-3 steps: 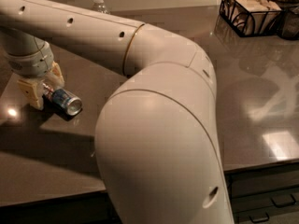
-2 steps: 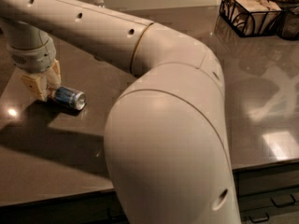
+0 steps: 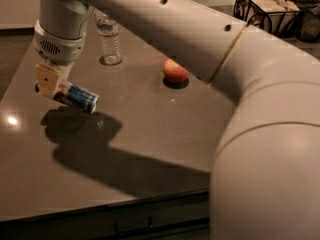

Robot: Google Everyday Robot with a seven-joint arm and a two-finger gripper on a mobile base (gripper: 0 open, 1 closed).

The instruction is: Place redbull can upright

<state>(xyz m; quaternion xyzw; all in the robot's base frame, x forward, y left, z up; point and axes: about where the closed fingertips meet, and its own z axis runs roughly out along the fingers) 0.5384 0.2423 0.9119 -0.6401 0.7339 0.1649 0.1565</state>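
The redbull can (image 3: 79, 97) is a slim silver and blue can, held lying on its side above the grey table (image 3: 150, 134), its silver bottom pointing right and down. My gripper (image 3: 51, 86) is at the left of the view, under the white wrist, shut on the can's left end. The can hangs clear of the table, with its shadow on the surface below. The arm's white links fill the top and right of the view.
A clear plastic water bottle (image 3: 108, 39) stands upright at the back of the table. An apple (image 3: 175, 71) lies right of centre. A dark wire basket (image 3: 267, 10) stands at the back right. The table's front edge runs along the bottom.
The gripper has lifted the can off the table and carried it up. The arm has risen, uncovering the bottle and the apple.
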